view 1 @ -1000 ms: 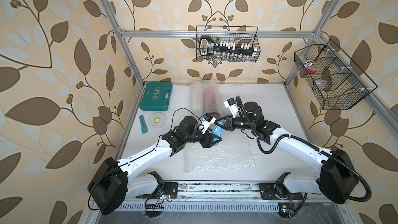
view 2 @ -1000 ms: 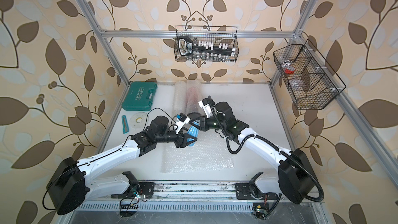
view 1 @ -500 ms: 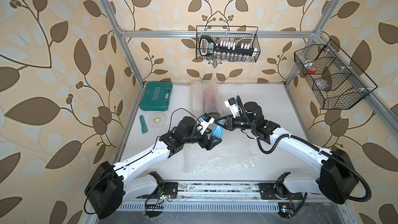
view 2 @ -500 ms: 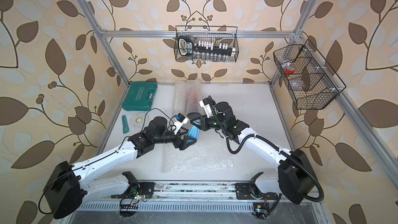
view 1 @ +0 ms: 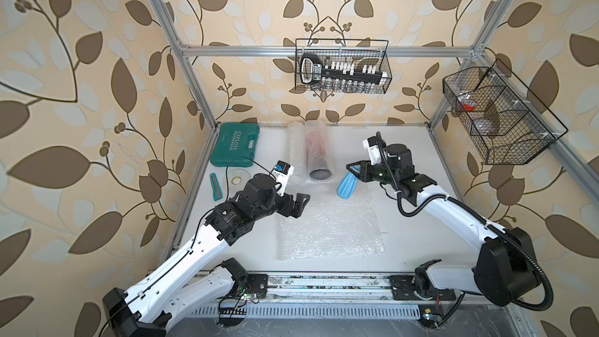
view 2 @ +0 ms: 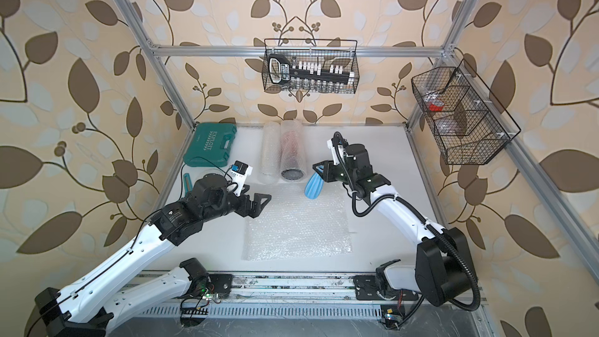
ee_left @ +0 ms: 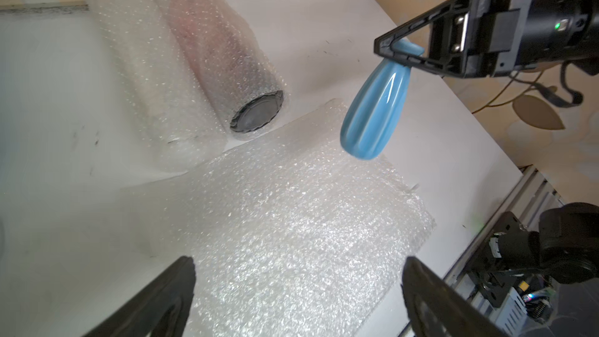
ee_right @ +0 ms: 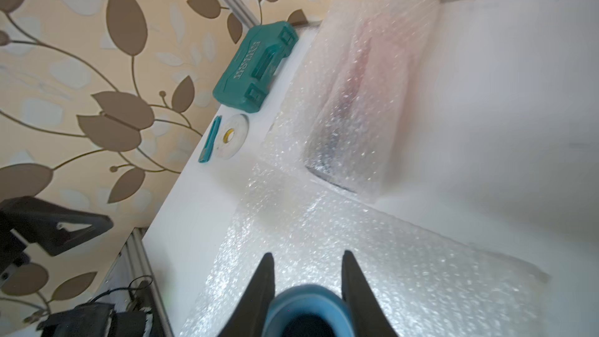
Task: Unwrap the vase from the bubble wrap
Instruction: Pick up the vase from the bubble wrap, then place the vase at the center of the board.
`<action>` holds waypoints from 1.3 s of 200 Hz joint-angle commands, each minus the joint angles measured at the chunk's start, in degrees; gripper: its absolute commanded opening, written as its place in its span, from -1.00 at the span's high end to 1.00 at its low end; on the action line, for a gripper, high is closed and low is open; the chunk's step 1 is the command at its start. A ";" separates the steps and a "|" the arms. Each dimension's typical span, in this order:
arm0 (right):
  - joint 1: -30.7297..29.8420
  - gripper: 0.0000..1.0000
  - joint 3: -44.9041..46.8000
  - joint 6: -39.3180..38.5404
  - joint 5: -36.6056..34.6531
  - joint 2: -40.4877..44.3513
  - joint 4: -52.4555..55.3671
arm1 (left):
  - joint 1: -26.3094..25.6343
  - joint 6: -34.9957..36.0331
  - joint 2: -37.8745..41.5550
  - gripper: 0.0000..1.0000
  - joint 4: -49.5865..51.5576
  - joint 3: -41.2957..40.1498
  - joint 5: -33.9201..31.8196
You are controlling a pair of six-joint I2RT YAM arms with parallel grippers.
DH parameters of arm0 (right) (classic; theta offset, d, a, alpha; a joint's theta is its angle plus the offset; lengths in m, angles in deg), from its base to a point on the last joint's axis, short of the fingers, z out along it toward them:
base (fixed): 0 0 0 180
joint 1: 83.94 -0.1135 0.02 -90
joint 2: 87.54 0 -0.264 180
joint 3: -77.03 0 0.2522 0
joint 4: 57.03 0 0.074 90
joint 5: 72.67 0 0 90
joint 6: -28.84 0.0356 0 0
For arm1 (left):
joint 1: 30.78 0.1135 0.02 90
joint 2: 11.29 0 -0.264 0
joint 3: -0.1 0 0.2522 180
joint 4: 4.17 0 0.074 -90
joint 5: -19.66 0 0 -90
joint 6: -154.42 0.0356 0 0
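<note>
A ribbed blue vase (view 1: 346, 187) (view 2: 313, 187) hangs bare and tilted over the far edge of a flat sheet of bubble wrap (view 1: 330, 225) (view 2: 298, 225). My right gripper (view 1: 351, 168) (view 2: 319, 168) is shut on the vase's neck; in the right wrist view its fingers flank the blue rim (ee_right: 306, 309). In the left wrist view the vase (ee_left: 372, 115) dangles from the right gripper (ee_left: 389, 51). My left gripper (view 1: 301, 205) (view 2: 262, 206) (ee_left: 298, 262) stands open and holds nothing, at the sheet's left far corner, apart from the vase.
Two bubble-wrap rolls lie at the back, one (view 1: 316, 153) with a dark reddish thing inside, one (view 1: 296, 153) pale. A green tool case (view 1: 235, 149), a tape disc (view 1: 237, 178) and a teal cutter (view 1: 215, 186) sit far left. Wire baskets (view 1: 342, 69) (view 1: 499, 124) hang on the walls.
My left gripper has opened, let go of the vase and drawn back to the left. The right gripper keeps the vase and has carried it a little to the right.
</note>
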State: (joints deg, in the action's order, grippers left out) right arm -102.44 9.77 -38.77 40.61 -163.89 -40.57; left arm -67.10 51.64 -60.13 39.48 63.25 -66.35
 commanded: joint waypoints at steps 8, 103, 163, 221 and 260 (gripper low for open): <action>2.94 0.55 -4.65 -4.88 -4.43 -1.66 -0.85 | 0.76 1.92 -0.36 -0.98 8.16 1.93 -2.28; 11.78 0.55 -10.71 -11.05 -17.14 -13.52 -9.16 | 1.01 5.03 -2.63 -0.98 10.83 2.43 -3.92; 13.05 0.59 -15.91 -14.25 -25.68 -21.91 -14.81 | 1.32 5.13 -2.80 -0.98 10.89 2.45 -3.99; 14.87 0.61 -22.93 -14.68 -30.40 -29.61 -15.66 | 1.51 5.08 -2.62 -0.98 10.80 2.34 -3.95; 15.74 0.61 -25.85 -13.78 -32.88 -33.79 -16.79 | 1.51 5.20 -2.71 -0.98 10.76 2.35 -3.66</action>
State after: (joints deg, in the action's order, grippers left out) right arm -87.03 -13.00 -52.85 10.93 -195.61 -53.83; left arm -66.29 55.55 -62.93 50.12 63.71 -69.39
